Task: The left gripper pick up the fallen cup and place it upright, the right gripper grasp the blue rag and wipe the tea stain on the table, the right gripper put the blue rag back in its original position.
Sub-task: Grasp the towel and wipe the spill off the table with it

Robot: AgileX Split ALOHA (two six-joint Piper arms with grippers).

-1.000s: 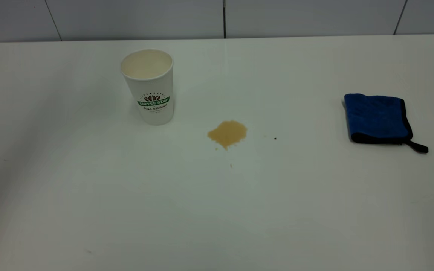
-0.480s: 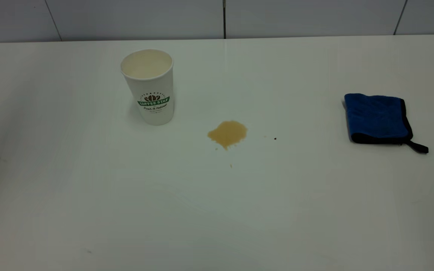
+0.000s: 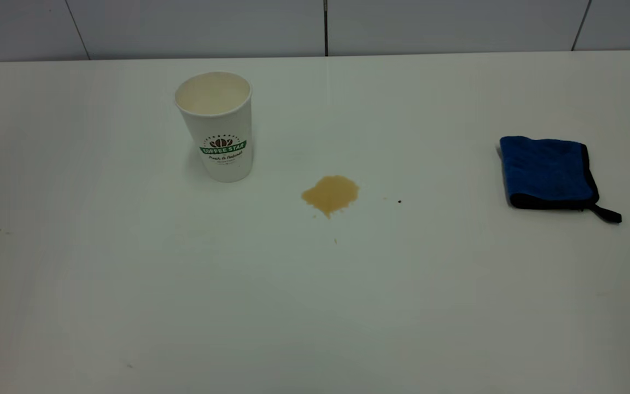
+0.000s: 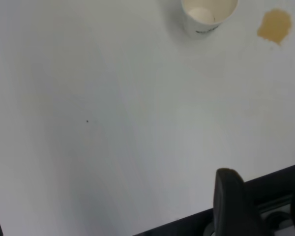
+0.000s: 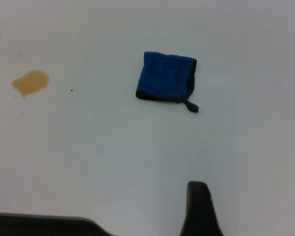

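The white paper cup (image 3: 216, 128) with the green banner logo stands upright at the table's (image 3: 315, 306) back left, and nothing touches it. To its right lies the tan tea stain (image 3: 330, 194), with a tiny droplet in front of it. Folded flat at the far right is the blue rag (image 3: 547, 171) with black trim. Neither arm appears in the exterior view. In the left wrist view my left gripper (image 4: 265, 206) hangs half open and empty over the table edge, far from the cup (image 4: 206, 17) and the stain (image 4: 274, 25). My right gripper (image 5: 201, 211) is well short of the rag (image 5: 167, 77).
A grey panelled wall (image 3: 326, 27) runs behind the table's far edge. A few dark specks (image 3: 399, 201) dot the tabletop. The table's dark edge (image 4: 187, 223) shows close to my left gripper.
The shadow over the table's left side in the exterior view has faded. The cup, the stain and the rag have not moved.
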